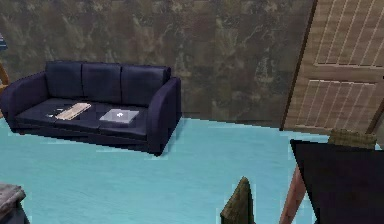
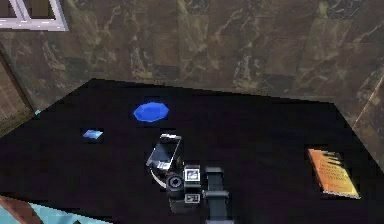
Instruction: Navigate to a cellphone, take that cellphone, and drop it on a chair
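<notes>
Just above the black table [image 2: 250,130] in the arm side view is a dark cellphone [image 2: 165,151] with a pale screen edge, near the table's front. My gripper [image 2: 163,173] stands right at the phone's near end, with the arm's white marked squares [image 2: 190,176] just right of it. The phone is tilted up off the tabletop there, held in the gripper. The top of a chair back [image 1: 238,203] pokes up at the bottom of the forward view, left of the black table's corner [image 1: 340,170].
A round blue plate [image 2: 151,111], a small blue item [image 2: 93,135] and an orange-brown book [image 2: 334,172] lie on the table. The forward view has a dark blue sofa [image 1: 95,100] carrying a grey flat thing [image 1: 119,116], a wooden door [image 1: 340,65] and teal floor [image 1: 170,185].
</notes>
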You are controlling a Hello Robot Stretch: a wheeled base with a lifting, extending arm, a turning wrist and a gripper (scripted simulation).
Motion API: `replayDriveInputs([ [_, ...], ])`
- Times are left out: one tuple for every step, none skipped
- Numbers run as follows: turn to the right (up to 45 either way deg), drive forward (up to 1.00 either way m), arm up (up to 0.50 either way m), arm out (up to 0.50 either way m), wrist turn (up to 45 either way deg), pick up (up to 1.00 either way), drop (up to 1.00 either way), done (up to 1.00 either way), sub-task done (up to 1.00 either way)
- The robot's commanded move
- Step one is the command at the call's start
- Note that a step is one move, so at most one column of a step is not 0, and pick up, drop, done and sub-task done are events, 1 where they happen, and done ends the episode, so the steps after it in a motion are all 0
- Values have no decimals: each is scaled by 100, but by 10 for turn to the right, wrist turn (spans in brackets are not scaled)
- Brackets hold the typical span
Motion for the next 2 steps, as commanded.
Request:
replayDriveInputs([
  [0,0,22,0,0,0,0,0,0],
  [0,0,0,0,-450,0,0,0,0],
])
